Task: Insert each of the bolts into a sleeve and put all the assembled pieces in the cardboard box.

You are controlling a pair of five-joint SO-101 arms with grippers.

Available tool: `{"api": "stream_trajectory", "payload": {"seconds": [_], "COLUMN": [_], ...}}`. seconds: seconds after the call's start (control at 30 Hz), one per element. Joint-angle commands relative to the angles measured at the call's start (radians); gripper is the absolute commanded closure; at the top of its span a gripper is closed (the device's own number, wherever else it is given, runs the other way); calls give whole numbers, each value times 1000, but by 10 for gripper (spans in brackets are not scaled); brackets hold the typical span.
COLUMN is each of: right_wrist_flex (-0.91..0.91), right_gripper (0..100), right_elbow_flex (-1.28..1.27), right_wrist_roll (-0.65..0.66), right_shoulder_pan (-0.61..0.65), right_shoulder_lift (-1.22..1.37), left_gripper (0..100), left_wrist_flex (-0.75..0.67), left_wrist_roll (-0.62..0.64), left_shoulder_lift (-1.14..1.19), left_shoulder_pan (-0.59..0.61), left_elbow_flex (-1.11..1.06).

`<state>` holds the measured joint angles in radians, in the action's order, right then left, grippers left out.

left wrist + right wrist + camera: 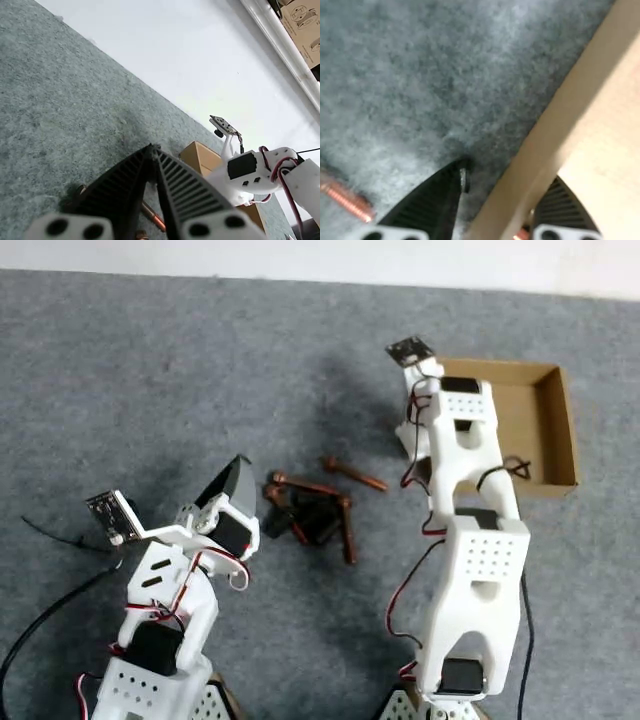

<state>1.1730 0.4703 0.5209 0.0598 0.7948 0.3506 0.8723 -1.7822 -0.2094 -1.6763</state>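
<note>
Left arm (165, 610) sits folded low on its side, wrist cocked upward, left gripper (152, 149) with jaws pressed tip to tip. Right arm (470, 540) is stretched well forward, wrist pitched down. The right gripper (512, 175) has its jaws spread wide, though from above it's mostly tucked under its own wrist.

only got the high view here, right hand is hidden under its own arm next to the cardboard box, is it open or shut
Observer: Open. Its wrist view shows the right hand spread wide.
Operator: where is it against the box
Observer: It straddles the cardboard box wall, one finger on the carpet side, the other inside.
Operator: and the left hand, holding anything
Observer: No, the left hand is shut, tips meeting with nothing between them.
</note>
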Motion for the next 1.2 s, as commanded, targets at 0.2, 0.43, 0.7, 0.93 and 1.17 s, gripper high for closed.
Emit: {"api": "stream_trajectory", "payload": {"seconds": [0.2, 0.43, 0.7, 0.93, 1.17], "right_wrist_flex": [193, 394, 591, 591, 593], "right_gripper": [807, 807, 808, 810, 810], "right_elbow_flex": [427, 690, 923, 929, 796], "right_wrist_roll": [-114, -114, -187, -328, -336], "right_shoulder_pan": [-21, -19, 15, 101, 225], "right_shoulder_lift": [1, 2, -2, -1, -101], "left_gripper": [990, 990, 990, 992, 991], "left_wrist_flex": [2, 2, 2, -3, -3], "left_wrist_roll": [-9, -9, -9, 23, 43], "left_shoulder_lift": [1, 1, -2, -7, -8], "left_shoulder_pan": [-15, -15, 10, 133, 137], "left_elbow_flex": [-22, -22, -22, -16, -16]}}
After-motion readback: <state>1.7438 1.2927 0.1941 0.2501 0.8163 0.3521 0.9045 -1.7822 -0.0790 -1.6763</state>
